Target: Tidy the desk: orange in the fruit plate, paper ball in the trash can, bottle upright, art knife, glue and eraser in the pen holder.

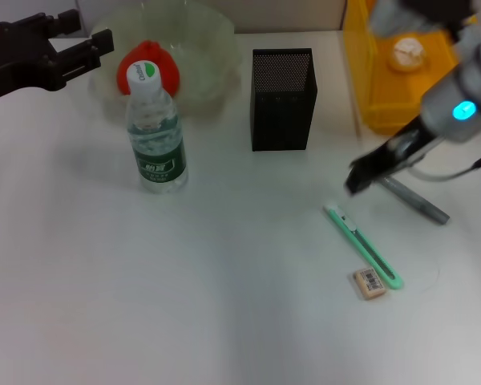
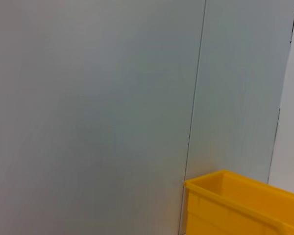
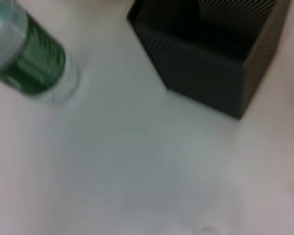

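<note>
The orange [image 1: 150, 67] lies in the clear glass fruit plate [image 1: 204, 48] at the back. Just in front of it the bottle [image 1: 154, 132] [image 3: 29, 63] stands upright. The black mesh pen holder [image 1: 282, 98] [image 3: 210, 54] is at centre back. A paper ball [image 1: 406, 54] rests inside the yellow trash can [image 1: 369, 88] [image 2: 240, 205]. On the table lie the green art knife [image 1: 362, 245], the eraser [image 1: 369, 283] touching its near end, and a grey stick, probably the glue [image 1: 415, 200]. My right gripper [image 1: 359, 178] hovers between pen holder and glue. My left gripper [image 1: 96, 29] is open at the back left.
The table's front and left are bare white surface. The trash can stands close to the right of the pen holder. A wall panel fills the left wrist view.
</note>
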Tool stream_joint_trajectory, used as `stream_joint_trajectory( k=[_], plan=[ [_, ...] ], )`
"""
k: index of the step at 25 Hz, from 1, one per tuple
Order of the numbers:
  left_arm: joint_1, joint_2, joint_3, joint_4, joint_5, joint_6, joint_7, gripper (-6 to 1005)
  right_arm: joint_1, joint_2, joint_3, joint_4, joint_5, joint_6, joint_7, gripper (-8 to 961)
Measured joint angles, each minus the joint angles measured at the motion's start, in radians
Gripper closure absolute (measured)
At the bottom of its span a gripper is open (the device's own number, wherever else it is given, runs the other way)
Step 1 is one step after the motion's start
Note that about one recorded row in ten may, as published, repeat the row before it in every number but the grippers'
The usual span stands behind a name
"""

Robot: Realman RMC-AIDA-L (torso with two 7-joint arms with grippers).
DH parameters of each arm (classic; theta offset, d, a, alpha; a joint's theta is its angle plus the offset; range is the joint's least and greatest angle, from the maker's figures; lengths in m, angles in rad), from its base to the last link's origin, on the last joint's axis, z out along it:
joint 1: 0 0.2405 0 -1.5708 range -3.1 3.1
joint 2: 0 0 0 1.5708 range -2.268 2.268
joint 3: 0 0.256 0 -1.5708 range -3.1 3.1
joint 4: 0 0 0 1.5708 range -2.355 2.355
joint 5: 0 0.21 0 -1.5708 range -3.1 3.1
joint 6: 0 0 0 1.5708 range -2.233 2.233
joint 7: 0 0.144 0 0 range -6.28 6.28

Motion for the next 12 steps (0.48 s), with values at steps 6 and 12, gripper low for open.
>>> stream_joint_trajectory(
  k=[6, 12],
  plan=[
    [-0.004, 0.000, -0.007, -0.001, 0.000, 0.002, -0.001, 398, -0.060, -0.002, 0.112, -0.159, 0.000, -0.093, -0.029, 917],
    [-0.011, 0.000, -0.008, -0.004, 0.000, 0.000, -0.003, 398, -0.009, 0.001, 0.083, -0.073, -0.004, -0.100, -0.062, 955]
  ],
)
